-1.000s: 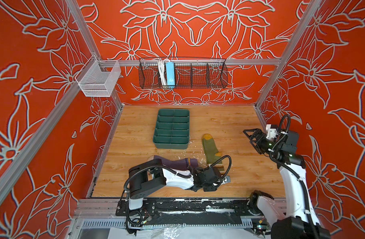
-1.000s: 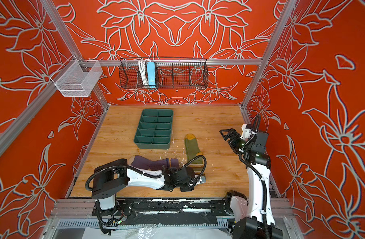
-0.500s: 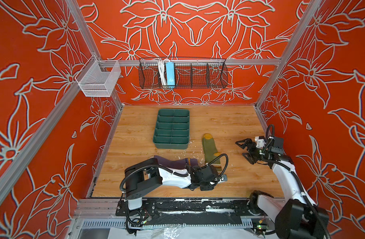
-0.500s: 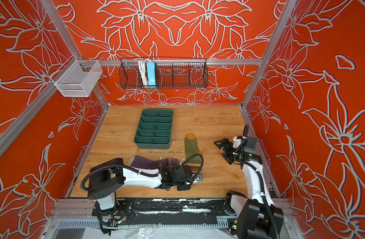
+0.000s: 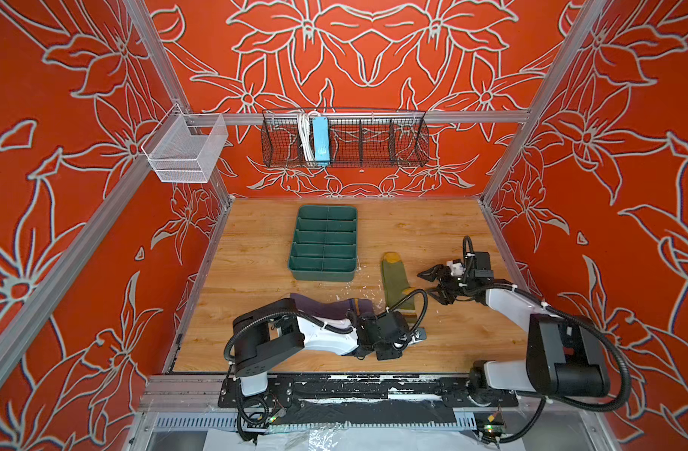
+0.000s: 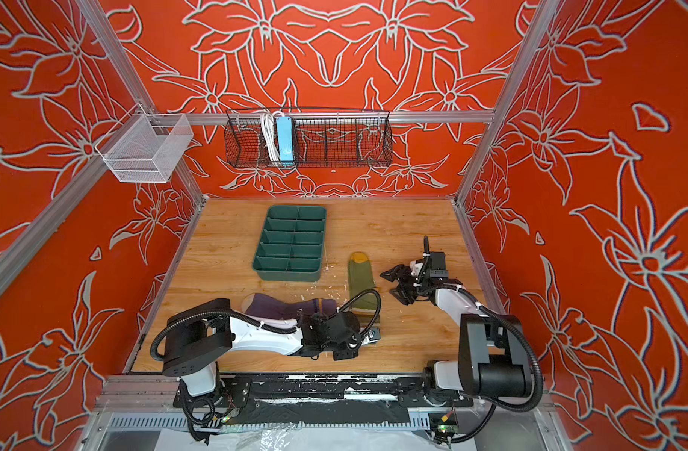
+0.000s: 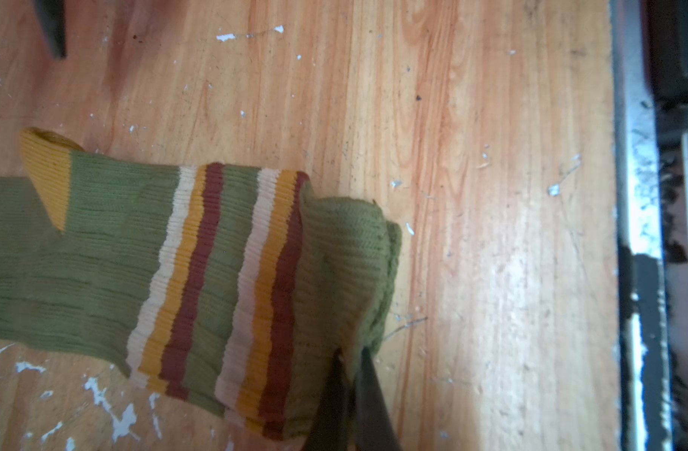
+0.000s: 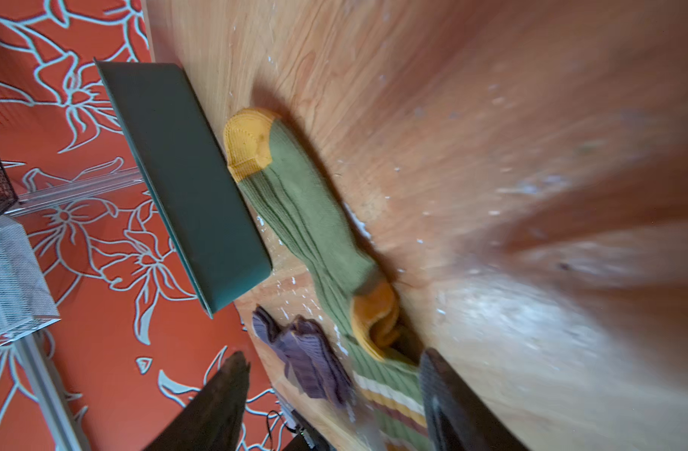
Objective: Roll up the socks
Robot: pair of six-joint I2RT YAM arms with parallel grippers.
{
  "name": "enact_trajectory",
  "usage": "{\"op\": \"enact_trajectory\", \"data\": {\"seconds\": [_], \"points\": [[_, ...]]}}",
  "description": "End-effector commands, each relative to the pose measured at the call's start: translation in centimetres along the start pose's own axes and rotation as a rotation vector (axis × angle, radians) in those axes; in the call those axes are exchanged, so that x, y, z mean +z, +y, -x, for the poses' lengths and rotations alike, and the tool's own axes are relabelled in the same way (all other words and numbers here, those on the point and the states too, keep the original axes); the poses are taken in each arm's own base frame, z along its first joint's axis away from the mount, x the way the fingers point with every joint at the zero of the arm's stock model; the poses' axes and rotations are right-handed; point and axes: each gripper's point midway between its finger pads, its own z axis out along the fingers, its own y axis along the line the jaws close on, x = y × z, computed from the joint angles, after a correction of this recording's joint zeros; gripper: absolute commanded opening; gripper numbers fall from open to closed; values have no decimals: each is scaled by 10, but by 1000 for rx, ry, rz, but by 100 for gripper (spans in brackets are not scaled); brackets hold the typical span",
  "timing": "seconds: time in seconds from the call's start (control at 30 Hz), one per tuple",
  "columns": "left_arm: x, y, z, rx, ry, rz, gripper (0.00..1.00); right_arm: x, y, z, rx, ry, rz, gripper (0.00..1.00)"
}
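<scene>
A dark green divided tray (image 5: pixel 320 274), two columns of five compartments, sits on the wooden tabletop (image 5: pixel 412 226). Above and behind the tray, a black wire basket (image 5: pixel 373 144) hangs on the back wall and holds a bundled white cable (image 5: pixel 305 136) beside an upright light blue power strip (image 5: pixel 320 138). Up and left of the tray hangs a white mesh basket (image 5: pixel 186 150). White flecks (image 5: pixel 352 288) lie scattered just in front of the tray.
</scene>
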Motion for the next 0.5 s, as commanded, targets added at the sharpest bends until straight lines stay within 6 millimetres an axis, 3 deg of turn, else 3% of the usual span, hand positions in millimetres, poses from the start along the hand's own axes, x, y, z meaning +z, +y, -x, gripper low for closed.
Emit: {"op": "enact_trajectory", "data": {"seconds": [0.0,0.1,0.2,0.47], "points": [[2,-19,-55,-8,177,-72,0,12,36,1,-22,-3,72,70],[1,-19,-55,-6,179,-73,0,29,43,-10,-45,37,65,70],[1,-17,-53,-2,176,-64,0,46,33,-15,-34,72,38,70],[0,-5,-53,-17,180,-52,0,82,10,-1,10,93,-9,70]]}}
